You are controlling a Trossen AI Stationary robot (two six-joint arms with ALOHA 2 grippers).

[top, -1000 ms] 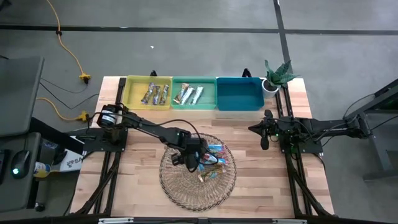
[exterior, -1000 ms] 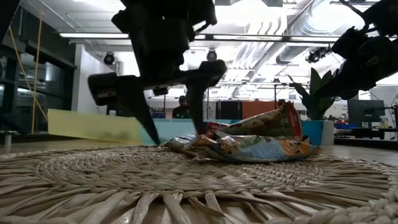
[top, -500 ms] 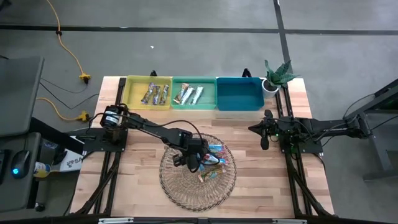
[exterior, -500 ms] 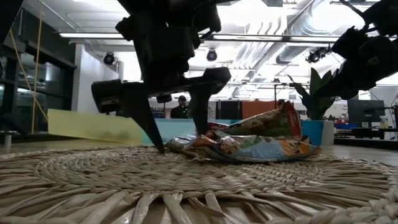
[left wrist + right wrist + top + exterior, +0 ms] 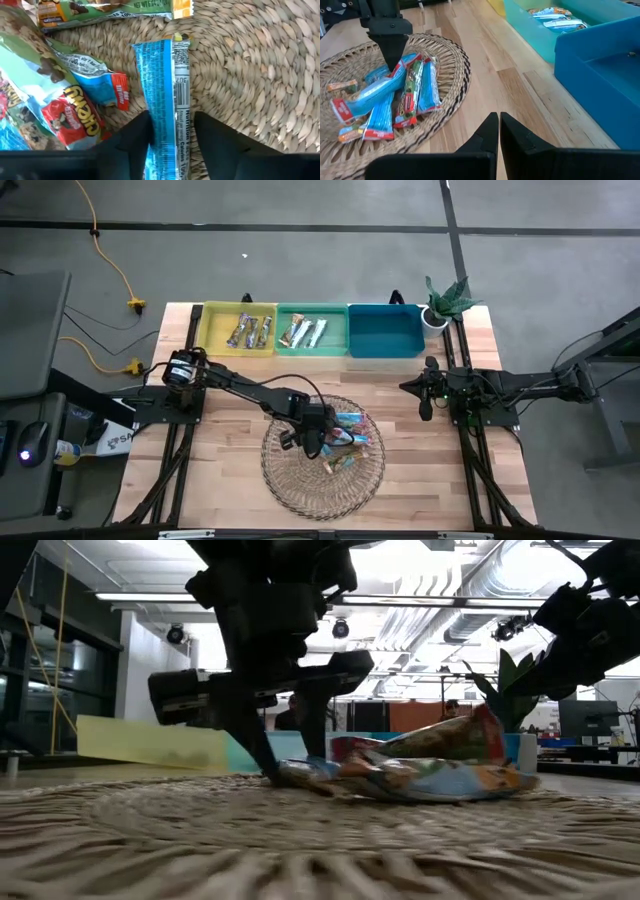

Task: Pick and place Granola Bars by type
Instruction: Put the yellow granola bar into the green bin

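Several granola bars lie piled on the round wicker tray (image 5: 290,485), mostly light blue-white and teal-pink kinds (image 5: 350,442). My left gripper (image 5: 308,442) stands over the pile's left edge, pointing down, closing on a light blue bar (image 5: 167,95). Brown-silver bars (image 5: 250,330) lie in the yellow bin. Light blue-white bars (image 5: 303,332) lie in the green bin. My right gripper (image 5: 425,402) hangs shut over the right of the table, away from the tray. My left gripper is closing on the light blue bar across its width, near one end (image 5: 170,135), with its two fingers (image 5: 132,142). The fingers come from above, pointing down, and lie across the bar. The bar lies flat, its far end (image 5: 175,45) on the wicker.
Three bins stand in a row along the far edge: yellow (image 5: 212,338), green (image 5: 338,340) and blue (image 5: 385,332). A potted plant (image 5: 445,302) stands at the far right corner. Bare wood lies between tray and bins.
My left gripper's fingers have drawn closer together around the light blue bar and come down to the wicker. The tray with its pile has slid a little toward the table's right.
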